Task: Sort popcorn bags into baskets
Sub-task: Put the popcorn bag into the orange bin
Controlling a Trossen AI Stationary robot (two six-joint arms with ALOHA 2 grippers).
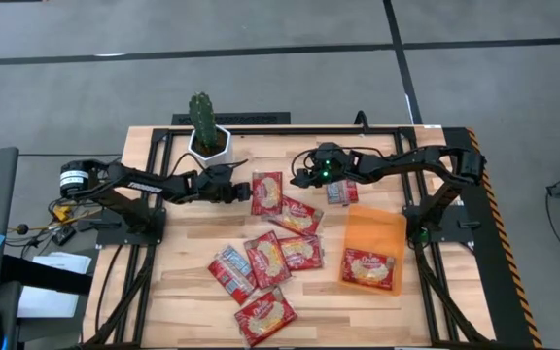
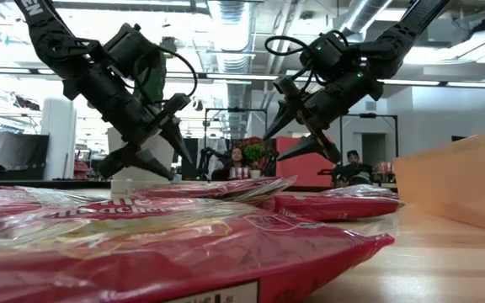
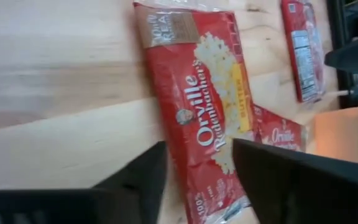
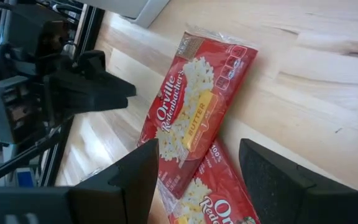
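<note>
Several red popcorn bags lie flat on the wooden table: one (image 1: 266, 192) between the two grippers, one (image 1: 339, 192) under the right arm, the others (image 1: 265, 258) in a loose group toward the near edge. One bag (image 1: 368, 267) lies in the orange tray (image 1: 377, 226) at the right. My left gripper (image 1: 236, 192) is open and empty, just left of the bag (image 3: 197, 112), above the table (image 2: 146, 156). My right gripper (image 1: 299, 178) is open and empty, just right of that same bag (image 4: 194, 106), raised in the low view (image 2: 297, 126).
A white pot with a cactus (image 1: 207, 131) stands at the far edge, behind the left gripper. The two grippers face each other across one bag, close together; the left gripper shows in the right wrist view (image 4: 98, 90). Bare wood lies at the near right of the tray.
</note>
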